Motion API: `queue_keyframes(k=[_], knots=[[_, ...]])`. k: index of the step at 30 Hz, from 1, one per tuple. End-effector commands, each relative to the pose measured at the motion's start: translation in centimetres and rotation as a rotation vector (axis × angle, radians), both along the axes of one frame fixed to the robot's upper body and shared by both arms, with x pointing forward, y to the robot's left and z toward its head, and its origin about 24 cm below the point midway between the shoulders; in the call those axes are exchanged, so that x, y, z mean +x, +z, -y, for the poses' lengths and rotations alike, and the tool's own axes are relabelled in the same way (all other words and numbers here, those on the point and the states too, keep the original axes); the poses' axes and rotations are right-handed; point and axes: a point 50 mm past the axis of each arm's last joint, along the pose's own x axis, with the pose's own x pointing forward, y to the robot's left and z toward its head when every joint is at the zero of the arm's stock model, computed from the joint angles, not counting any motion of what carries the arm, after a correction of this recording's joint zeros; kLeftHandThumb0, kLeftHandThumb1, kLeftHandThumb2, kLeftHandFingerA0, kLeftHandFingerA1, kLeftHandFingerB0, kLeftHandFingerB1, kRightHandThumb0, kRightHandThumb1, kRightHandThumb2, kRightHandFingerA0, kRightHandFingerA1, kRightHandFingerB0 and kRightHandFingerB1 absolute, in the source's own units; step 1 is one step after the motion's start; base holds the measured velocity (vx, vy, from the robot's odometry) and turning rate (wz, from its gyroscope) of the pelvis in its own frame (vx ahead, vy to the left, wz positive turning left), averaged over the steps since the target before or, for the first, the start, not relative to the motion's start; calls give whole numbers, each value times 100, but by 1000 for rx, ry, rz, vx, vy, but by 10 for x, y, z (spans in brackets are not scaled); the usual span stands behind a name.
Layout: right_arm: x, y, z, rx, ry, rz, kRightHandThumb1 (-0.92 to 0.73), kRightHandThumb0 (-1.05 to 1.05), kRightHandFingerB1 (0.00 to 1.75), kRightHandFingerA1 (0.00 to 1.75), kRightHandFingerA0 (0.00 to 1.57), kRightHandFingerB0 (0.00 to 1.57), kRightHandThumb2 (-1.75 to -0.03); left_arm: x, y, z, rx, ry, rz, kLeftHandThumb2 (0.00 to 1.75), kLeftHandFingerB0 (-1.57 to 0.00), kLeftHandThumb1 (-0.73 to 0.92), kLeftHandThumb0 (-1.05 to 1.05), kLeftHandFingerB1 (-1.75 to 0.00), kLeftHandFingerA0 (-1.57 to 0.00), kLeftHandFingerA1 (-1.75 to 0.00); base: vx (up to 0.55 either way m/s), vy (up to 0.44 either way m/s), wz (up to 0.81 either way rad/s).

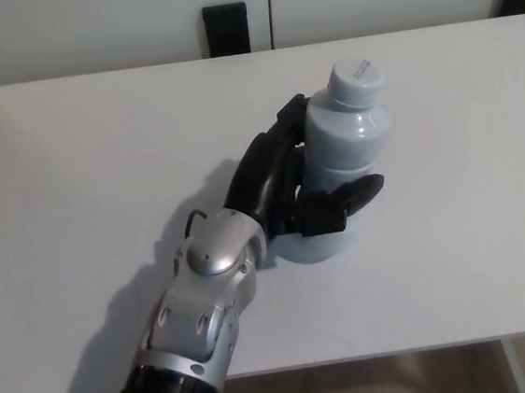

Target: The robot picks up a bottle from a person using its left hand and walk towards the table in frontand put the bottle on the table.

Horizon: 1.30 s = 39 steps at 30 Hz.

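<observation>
Head view: the left hand (285,189) is wrapped tight around the bottle (342,150), fingers on its left side, thumb across the front. The bottle stands upright on the white table (80,159), roughly mid-table.

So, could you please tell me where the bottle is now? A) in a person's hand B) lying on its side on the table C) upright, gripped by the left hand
C: the bottle is upright over the table, with fingers of the left hand round it.
</observation>
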Motion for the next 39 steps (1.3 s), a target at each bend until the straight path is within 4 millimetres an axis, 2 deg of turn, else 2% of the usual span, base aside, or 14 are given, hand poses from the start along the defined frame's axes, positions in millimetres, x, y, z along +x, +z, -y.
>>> queue_keyframes(k=[1,2,6,19,25,26,28,29,32,33,35,37,38,39], knots=[[-2,1,2,-1,-16,2,-78,-30,38,43,58,45,-63,-1,11,-7,25,-108,101,70,0,35,-67,-19,0,-4,0,0,0],[-1,1,2,-2,-14,2,-78,-30,39,44,59,47,-63,-1,11,-9,55,-138,114,58,0,43,-78,-11,0,0,0,0,0],[-2,1,3,0,2,9,-77,-30,40,45,59,50,-63,0,8,-15,130,-168,124,56,0,48,-83,0,0,0,0,0,0],[3,2,2,11,10,21,-74,-32,40,45,61,54,-62,-1,3,-27,137,-220,89,57,0,50,-90,-2,0,0,0,0,0],[2,4,5,8,-5,20,-74,-33,40,44,59,53,-62,-5,11,-38,144,-251,107,57,0,48,-88,-1,0,0,0,0,0],[3,5,7,13,-13,29,-73,-31,40,45,60,54,-62,-6,16,-51,137,-242,119,58,0,48,-89,0,0,0,0,0,0],[3,5,8,15,-22,34,-73,-31,40,45,61,53,-62,-7,20,-61,132,-235,134,59,0,48,-90,0,0,0,0,0,0],[2,6,10,8,-12,24,-73,-32,40,46,62,53,-62,-10,25,-76,127,-215,148,59,0,47,-91,0,0,0,0,0,0],[2,6,11,6,-6,17,-74,-32,40,46,60,53,-62,-16,31,-94,113,-198,165,58,0,47,-89,0,0,0,0,0,0],[4,7,11,-1,8,11,-74,-31,40,44,59,52,-62,-24,37,-109,90,-178,177,58,0,49,-90,0,0,0,0,0,0],[4,6,11,-3,12,6,-74,-31,40,45,60,52,-62,-36,42,-123,60,-163,177,58,0,48,-89,-2,0,0,0,0,0],[2,6,12,-8,32,-10,-75,-32,40,45,60,51,-62,-60,43,-144,-9,-162,173,67,0,45,-91,-6,0,-2,0,0,0],[1,6,12,-6,28,-10,-75,-32,40,45,60,51,-63,-72,42,-152,-32,-163,168,86,0,41,-77,-14,0,0,0,0,0],[1,6,13,-7,27,-8,-75,-32,40,45,60,51,-63,-77,42,-154,-37,-161,167,86,0,41,-77,-14,0,0,0,0,0]])
